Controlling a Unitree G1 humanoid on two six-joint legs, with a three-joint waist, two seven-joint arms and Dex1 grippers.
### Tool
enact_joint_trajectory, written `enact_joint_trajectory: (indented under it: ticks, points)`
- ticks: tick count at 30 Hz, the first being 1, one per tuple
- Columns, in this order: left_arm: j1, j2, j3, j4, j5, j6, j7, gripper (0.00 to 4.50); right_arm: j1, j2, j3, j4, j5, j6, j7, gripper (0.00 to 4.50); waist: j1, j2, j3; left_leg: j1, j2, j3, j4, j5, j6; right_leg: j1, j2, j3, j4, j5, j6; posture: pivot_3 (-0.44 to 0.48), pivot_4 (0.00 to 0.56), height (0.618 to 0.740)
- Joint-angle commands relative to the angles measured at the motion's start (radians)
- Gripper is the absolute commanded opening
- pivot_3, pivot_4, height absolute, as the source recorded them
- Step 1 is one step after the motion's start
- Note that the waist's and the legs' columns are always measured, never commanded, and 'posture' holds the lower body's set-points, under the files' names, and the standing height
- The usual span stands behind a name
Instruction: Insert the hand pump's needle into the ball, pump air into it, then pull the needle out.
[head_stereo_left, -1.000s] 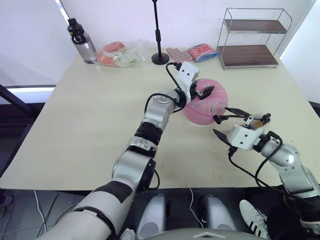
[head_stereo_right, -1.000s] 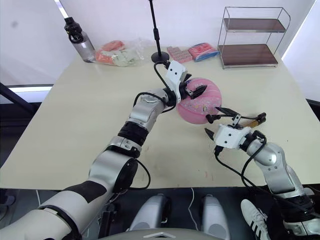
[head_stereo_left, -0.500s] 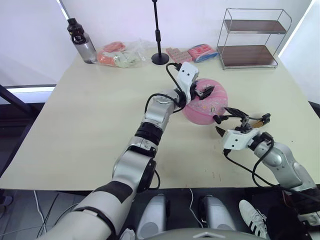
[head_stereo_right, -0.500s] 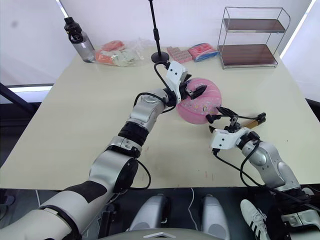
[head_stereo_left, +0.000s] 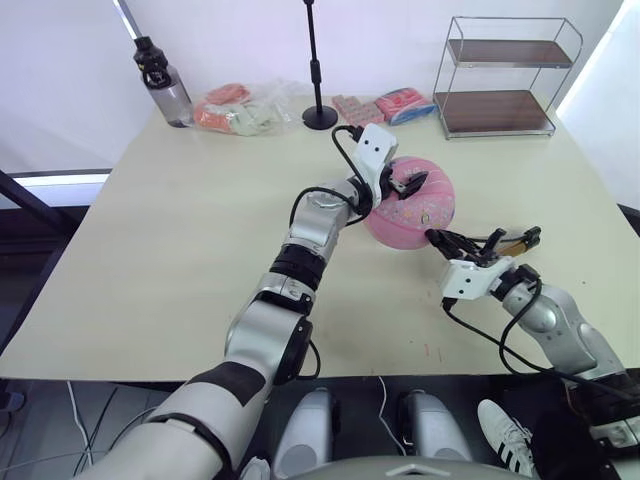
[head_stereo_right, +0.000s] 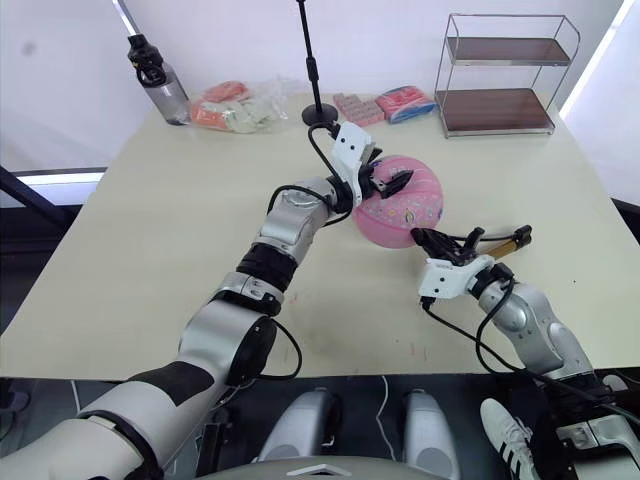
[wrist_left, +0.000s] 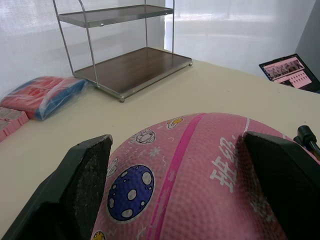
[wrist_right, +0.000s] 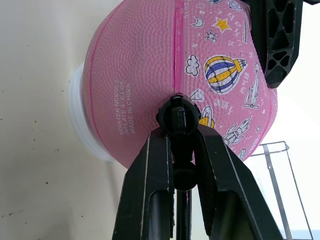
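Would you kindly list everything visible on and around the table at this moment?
Ball: one, pink, mid-table on a white ring.
Hand pump: one, bronze-gold, lying to the ball's right.
Needle fitting: one, black, at the ball's surface.
Water bottle: one, grey with black cap, far left corner.
Snack packets: several, pink and pale, far edge.
Stand pole: one, black, far edge.
Shelf rack: one, wire and brown, far right.
Left pincer: open, straddling the ball.
Right pincer: shut on needle fitting.

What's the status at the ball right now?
Left claw open, straddling the pink ball. Right claw shut on the needle fitting, at the ball's side. Pump lies behind. Nothing in the way.
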Motion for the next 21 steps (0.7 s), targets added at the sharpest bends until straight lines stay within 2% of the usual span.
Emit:
enact_joint_trajectory:
  ticks: [1, 4, 7, 12, 21]
  points:
    - [0.014, -0.014, -0.019, 0.055, 0.030, 0.011, 0.013, 4.50, 0.001, 0.039, -0.016, -0.021, 0.103, -0.004, 0.012, 0.08, 0.000, 0.000, 0.000, 0.000, 0.000, 0.000, 0.000, 0.000, 0.000, 0.000, 0.000, 0.000, 0.000, 0.000, 0.000, 0.000, 0.150, 0.740]
    - [0.013, -0.015, -0.016, 0.066, 0.031, -0.001, 0.024, 4.50, 0.027, 0.091, -0.041, -0.034, 0.229, 0.045, 0.052, 0.08, 0.000, -0.001, -0.001, 0.000, 0.000, 0.000, 0.000, 0.000, 0.000, 0.000, 0.000, 0.000, 0.000, 0.000, 0.000, 0.000, 0.150, 0.740]
    - [0.018, -0.023, -0.011, 0.076, 0.034, -0.015, 0.054, 4.50, 0.064, 0.175, -0.077, -0.083, 0.449, 0.138, 0.121, 0.08, 0.000, -0.001, -0.001, 0.001, 0.000, -0.001, 0.000, 0.000, 0.000, 0.002, 0.000, 0.000, 0.000, 0.000, 0.000, 0.000, 0.150, 0.740]
    - [0.027, -0.040, 0.007, 0.104, 0.029, -0.026, 0.111, 4.50, 0.106, 0.248, -0.111, -0.152, 0.629, 0.225, 0.173, 0.08, 0.002, -0.001, -0.001, 0.001, 0.000, -0.002, 0.001, 0.000, 0.000, 0.003, 0.000, -0.002, -0.001, 0.000, 0.000, 0.000, 0.150, 0.740]
    - [0.042, -0.060, 0.014, 0.148, 0.040, -0.048, 0.170, 4.50, 0.162, 0.271, -0.117, -0.195, 0.643, 0.210, 0.172, 0.08, 0.012, -0.001, -0.001, 0.001, -0.001, -0.003, 0.001, 0.000, 0.000, 0.003, -0.001, -0.003, -0.001, 0.000, 0.000, 0.000, 0.150, 0.740]
